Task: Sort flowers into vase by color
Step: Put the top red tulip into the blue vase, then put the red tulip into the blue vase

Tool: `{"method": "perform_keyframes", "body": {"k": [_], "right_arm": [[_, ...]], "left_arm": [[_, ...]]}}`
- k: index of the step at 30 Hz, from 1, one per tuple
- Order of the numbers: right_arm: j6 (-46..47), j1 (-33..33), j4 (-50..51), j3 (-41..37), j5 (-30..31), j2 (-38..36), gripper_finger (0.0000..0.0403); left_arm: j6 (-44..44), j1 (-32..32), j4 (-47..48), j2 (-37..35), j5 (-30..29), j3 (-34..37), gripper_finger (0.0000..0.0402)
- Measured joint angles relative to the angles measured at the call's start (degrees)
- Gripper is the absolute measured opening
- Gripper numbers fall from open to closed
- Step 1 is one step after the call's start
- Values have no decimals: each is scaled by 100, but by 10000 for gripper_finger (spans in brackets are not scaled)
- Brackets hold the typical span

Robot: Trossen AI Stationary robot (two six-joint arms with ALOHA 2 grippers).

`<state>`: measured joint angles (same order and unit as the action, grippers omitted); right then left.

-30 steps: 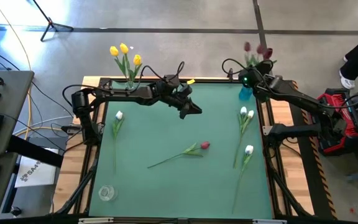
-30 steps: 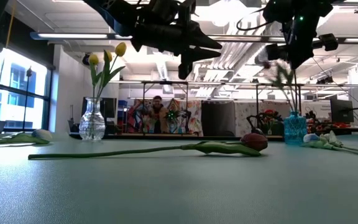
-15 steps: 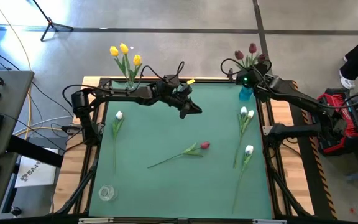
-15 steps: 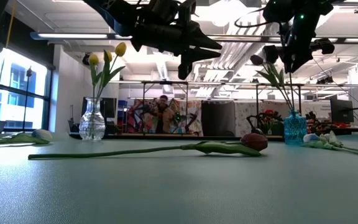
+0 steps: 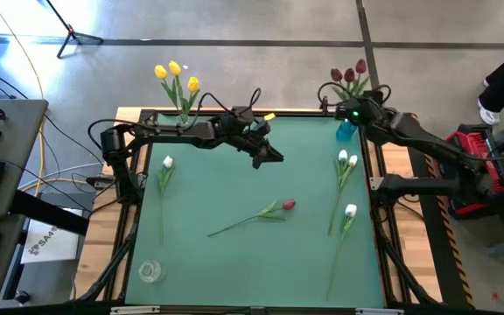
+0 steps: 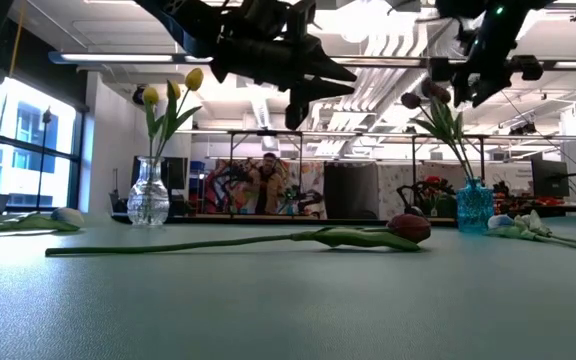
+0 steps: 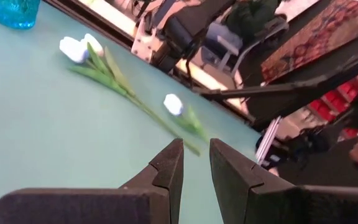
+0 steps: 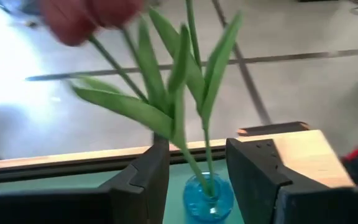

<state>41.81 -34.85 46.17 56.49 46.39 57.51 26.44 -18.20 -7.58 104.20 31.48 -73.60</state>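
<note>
Dark red flowers (image 5: 350,73) stand with their stems in a blue vase (image 5: 346,131) at the table's far right corner. My right gripper (image 8: 199,146) is open just above that vase (image 8: 207,199), one finger on either side of the stems (image 8: 191,158). Yellow flowers (image 5: 175,72) stand in a clear vase (image 5: 182,121) at the far left. One dark red flower (image 5: 288,204) lies on its side mid-table. White flowers lie at the right (image 5: 346,159), (image 5: 350,210) and at the left (image 5: 166,163). My left gripper (image 5: 274,157) hangs over the far middle, its fingers (image 7: 195,144) slightly apart with nothing between them.
A small clear glass (image 5: 150,271) stands near the front left corner. A wooden rim (image 5: 392,166) borders the green mat. Open mat lies between the lying dark red flower and the near edge. A person shows in the room beyond the table (image 6: 265,180).
My right gripper has opened and let go of the dark red flowers just above the blue vase. The flowers were swaying and blurred a second ago; they are still swaying in the vase, leaning slightly.
</note>
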Motion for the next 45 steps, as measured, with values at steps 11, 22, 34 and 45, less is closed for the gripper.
{"method": "perform_keyframes", "body": {"k": [11, 22, 34, 45], "right_arm": [[215, 630, 30, 2, -1085, -1211, 145], [-378, 1255, -411, 7, -3438, -1591, 145], [-933, 1896, 278, 7, -3873, -1467, 145], [-1484, 2080, 1028, 2, -3802, -1355, 145]], "left_arm": [[-667, -2, 1015, -2, -19, 0, 67], [-1080, 39, 2329, -2, -112, 0, 54], [-1003, 924, 3238, 29, -1115, 0, 49], [-576, 2015, 3499, 393, -2455, 4, 153]]}}
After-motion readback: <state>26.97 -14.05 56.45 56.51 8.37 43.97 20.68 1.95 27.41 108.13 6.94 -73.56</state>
